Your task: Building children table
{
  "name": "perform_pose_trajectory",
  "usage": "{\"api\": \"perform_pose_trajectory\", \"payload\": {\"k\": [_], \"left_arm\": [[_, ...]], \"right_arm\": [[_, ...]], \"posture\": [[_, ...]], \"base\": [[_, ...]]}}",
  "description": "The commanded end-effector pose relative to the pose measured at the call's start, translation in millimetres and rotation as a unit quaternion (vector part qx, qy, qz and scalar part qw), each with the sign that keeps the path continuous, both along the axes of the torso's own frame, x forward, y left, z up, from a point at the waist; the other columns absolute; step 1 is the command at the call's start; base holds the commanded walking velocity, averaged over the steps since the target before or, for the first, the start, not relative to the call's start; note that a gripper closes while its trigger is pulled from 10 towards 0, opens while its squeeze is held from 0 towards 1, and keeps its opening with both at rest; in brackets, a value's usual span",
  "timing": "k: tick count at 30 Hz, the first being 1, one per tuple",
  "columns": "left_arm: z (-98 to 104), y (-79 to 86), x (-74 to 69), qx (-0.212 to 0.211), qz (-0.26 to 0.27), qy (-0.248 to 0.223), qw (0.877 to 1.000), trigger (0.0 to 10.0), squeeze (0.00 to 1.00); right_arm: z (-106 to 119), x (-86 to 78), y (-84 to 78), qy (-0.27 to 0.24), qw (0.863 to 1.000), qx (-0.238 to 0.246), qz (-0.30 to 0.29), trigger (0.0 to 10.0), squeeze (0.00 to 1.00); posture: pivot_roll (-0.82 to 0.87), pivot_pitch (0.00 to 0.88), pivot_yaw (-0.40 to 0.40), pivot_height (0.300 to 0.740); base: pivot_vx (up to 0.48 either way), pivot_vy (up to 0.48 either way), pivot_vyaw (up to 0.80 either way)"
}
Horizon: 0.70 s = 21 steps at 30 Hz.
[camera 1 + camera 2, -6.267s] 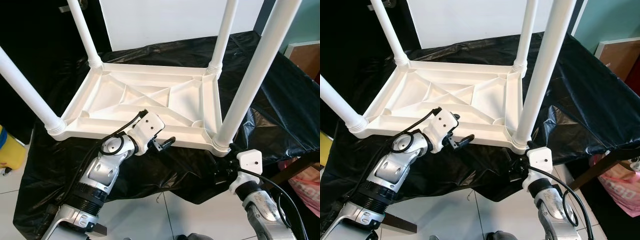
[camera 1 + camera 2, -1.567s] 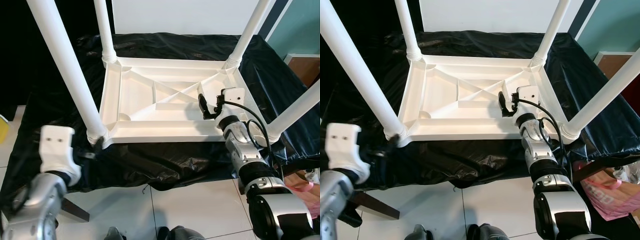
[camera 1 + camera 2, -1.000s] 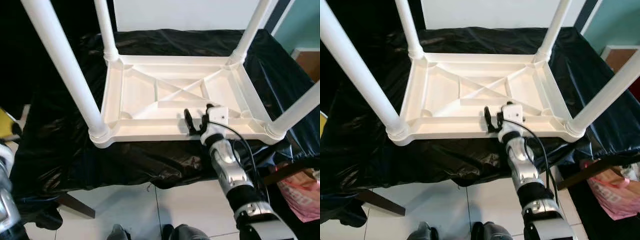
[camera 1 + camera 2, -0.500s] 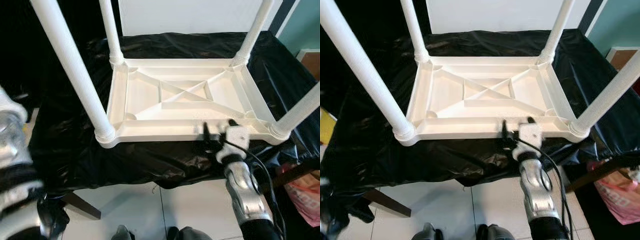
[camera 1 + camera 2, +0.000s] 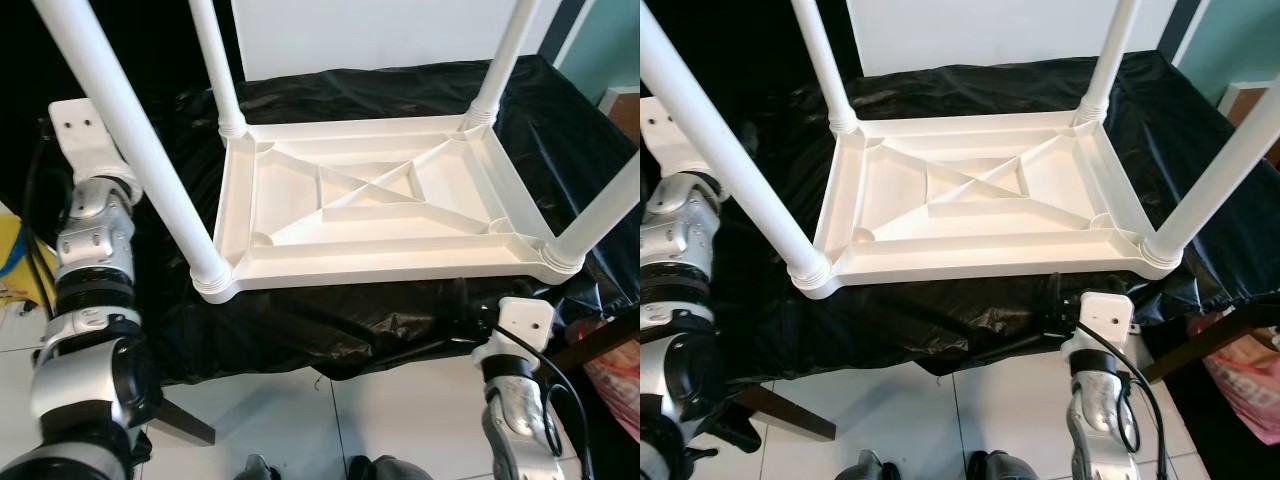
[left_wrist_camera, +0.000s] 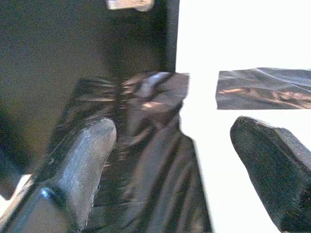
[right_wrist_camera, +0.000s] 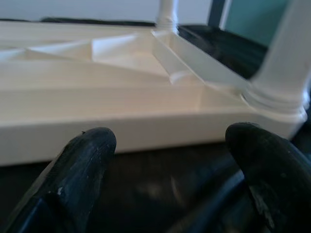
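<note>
A white children table (image 5: 380, 205) lies upside down on a table draped in black plastic sheet (image 5: 330, 320), legs pointing up, long axis running left to right. The right hand (image 7: 170, 160), fingers spread, sits just below its near edge. The left hand (image 6: 170, 160), also spread, is beside the near-left leg (image 5: 130, 140).

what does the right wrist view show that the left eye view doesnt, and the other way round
Right wrist view alone: a close look at the right gripper, jaws open, aimed at the near rim of the white table.

Left eye view alone: the whole upturned table with four legs, and the left arm raised beside the near left leg.

Both: the table's ribbed underside, the near right leg and the black sheet.
</note>
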<state>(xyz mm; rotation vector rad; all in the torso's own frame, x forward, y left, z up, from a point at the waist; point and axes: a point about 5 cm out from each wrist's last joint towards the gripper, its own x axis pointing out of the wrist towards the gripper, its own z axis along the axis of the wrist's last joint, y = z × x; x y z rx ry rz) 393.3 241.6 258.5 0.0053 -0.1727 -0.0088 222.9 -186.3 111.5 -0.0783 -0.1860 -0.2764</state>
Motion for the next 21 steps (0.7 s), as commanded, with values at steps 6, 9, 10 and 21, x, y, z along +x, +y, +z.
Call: {"api": "perform_pose_trajectory", "payload": {"k": [6,9,10,21], "left_arm": [[-7.3,-48.1,8.2,0.045,-0.144,-0.018,0.988,10.0,0.00],[-12.1,-61.3,4.8,0.052,-0.190,-0.023,0.980,10.0,0.00],[-13.9,-66.3,3.7,0.051,-0.207,-0.026,0.977,10.0,0.00],[-26.9,-91.6,-19.3,0.036,-0.310,-0.043,0.949,10.0,0.00]], "right_arm": [[-8.0,-6.8,-4.8,0.046,0.998,0.008,-0.034,10.0,0.00],[-6.8,-0.3,-6.0,0.047,0.998,0.019,-0.043,10.0,0.00],[-4.7,2.6,-6.5,0.046,0.998,0.023,-0.046,10.0,0.00],[3.5,30.5,-8.1,0.045,0.998,0.039,-0.030,10.0,0.00]], "posture": [[-0.29,0.125,0.086,0.740],[-0.29,0.129,0.089,0.740],[-0.29,0.130,0.088,0.740],[-0.18,0.151,0.035,0.740]], "base": [[0.000,0.000,0.00],[0.000,0.000,0.00],[0.000,0.000,0.00],[0.000,0.000,0.00]]}}
